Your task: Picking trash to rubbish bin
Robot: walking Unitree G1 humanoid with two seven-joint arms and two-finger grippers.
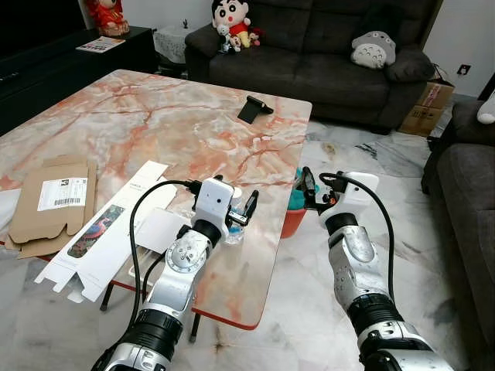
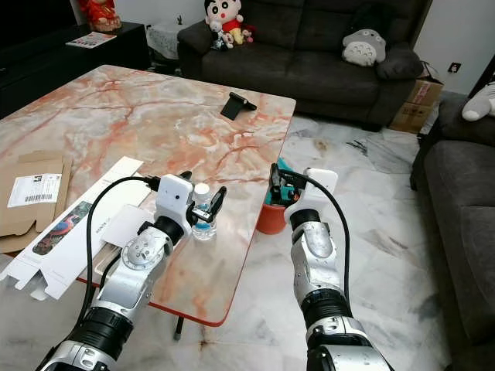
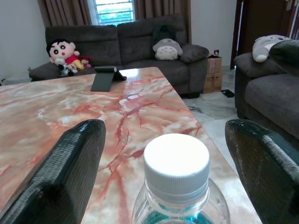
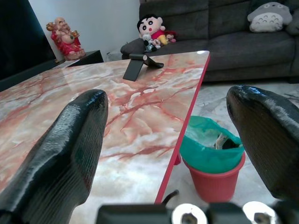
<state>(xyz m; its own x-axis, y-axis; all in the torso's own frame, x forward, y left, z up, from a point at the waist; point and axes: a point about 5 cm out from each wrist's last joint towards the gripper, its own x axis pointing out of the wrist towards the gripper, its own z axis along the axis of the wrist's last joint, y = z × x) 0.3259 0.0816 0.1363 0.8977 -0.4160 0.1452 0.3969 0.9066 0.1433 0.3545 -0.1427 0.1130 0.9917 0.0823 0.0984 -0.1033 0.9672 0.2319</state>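
Note:
A small clear plastic bottle (image 2: 203, 219) with a white cap (image 3: 176, 161) stands upright near the right edge of the marble table (image 1: 155, 124). My left gripper (image 2: 203, 193) is open at cap height, one finger on each side of the bottle and neither touching it. Off the table's right edge, my right gripper (image 1: 305, 185) hangs open and holds nothing. Just beyond it on the floor stands a red rubbish bin (image 4: 212, 175) with a green liner (image 1: 295, 202) and some trash inside.
Flattened brown cardboard (image 1: 54, 197) and a white flattened carton (image 1: 108, 232) lie on the table's near left. A black phone stand (image 1: 253, 108) sits at the far edge. A dark sofa (image 1: 325, 54) is behind, an armchair (image 1: 464, 178) to the right.

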